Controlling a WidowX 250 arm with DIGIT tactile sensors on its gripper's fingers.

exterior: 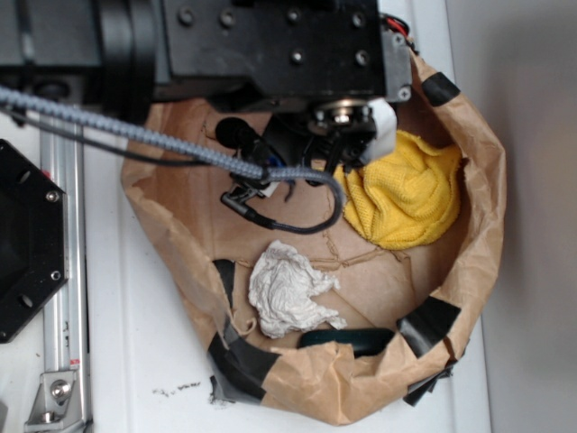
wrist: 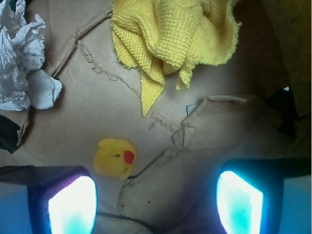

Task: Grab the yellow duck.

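surface: brown paper bag floor (wrist: 97, 107)
yellow duck (wrist: 115, 158): just ahead of the left finger (wrist: 70, 202), off-centre
gripper (wrist: 156, 204): jaws wide apart, nothing held

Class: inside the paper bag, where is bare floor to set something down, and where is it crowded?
Bare: the middle, between the yellow cloth, paper wad and duck. Crowded: the bag's edges, and near the open hand beside the duck.
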